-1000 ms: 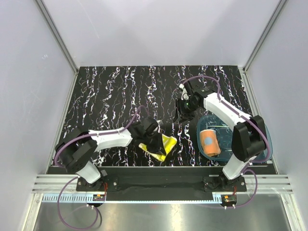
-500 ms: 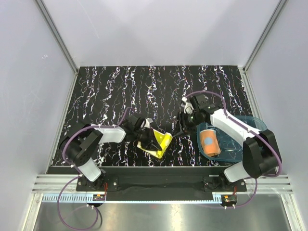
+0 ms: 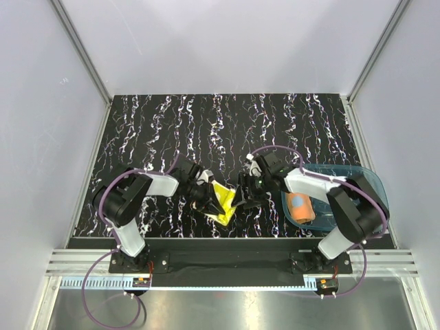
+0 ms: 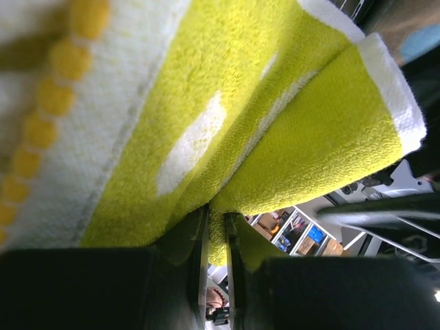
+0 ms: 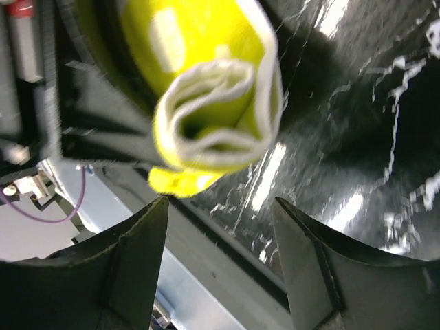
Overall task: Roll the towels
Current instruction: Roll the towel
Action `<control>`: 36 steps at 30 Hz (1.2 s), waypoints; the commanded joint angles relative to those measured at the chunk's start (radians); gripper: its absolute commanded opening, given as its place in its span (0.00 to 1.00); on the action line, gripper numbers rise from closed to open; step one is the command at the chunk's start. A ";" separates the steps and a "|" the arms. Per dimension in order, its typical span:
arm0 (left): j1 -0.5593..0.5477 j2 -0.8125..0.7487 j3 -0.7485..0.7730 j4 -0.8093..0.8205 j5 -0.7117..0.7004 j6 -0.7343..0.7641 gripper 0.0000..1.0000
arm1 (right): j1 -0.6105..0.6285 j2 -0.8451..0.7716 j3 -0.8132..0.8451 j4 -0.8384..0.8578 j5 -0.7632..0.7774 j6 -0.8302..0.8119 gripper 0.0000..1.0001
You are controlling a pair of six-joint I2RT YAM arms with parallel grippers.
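Observation:
The yellow towel [image 3: 225, 199] is loosely rolled and held above the table's near middle. My left gripper [image 3: 204, 194] is shut on it; in the left wrist view the jaws pinch a fold of the yellow cloth [image 4: 289, 130] at my left gripper [image 4: 216, 220]. The right wrist view looks at the towel's rolled open end [image 5: 213, 110], with my right gripper [image 5: 220, 206] open just short of it. In the top view my right gripper [image 3: 247, 194] is right beside the towel. The orange dotted towel [image 3: 300, 205] lies rolled in the blue tray.
The translucent blue plastic tray [image 3: 368, 185] sits at the near right under the right arm. The table [image 3: 158, 130] has a black marbled top, with grey walls on three sides and a metal rail along the near edge.
My right gripper has swung left and toward the near edge, from left of the tray's back left corner to the towel's right end. My left gripper has drawn back left and turned, keeping the yellow towel.

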 commanded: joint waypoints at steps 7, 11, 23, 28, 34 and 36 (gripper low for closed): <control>0.017 0.037 0.028 -0.065 0.014 0.062 0.12 | 0.048 0.166 0.069 0.144 0.042 0.020 0.69; 0.020 0.044 0.018 -0.035 0.039 0.059 0.13 | 0.054 0.215 0.085 0.173 0.042 0.023 0.65; 0.037 -0.055 0.035 -0.117 -0.048 0.105 0.46 | 0.067 0.287 0.141 0.091 0.101 0.010 0.18; -0.001 -0.225 0.155 -0.449 -0.364 0.226 0.50 | 0.071 0.263 0.210 -0.064 0.153 -0.026 0.17; -0.291 -0.400 0.377 -0.662 -1.013 0.318 0.49 | 0.090 0.244 0.288 -0.184 0.168 -0.030 0.18; -0.403 -0.402 0.411 -0.657 -1.141 0.357 0.48 | 0.099 0.249 0.320 -0.221 0.173 -0.029 0.18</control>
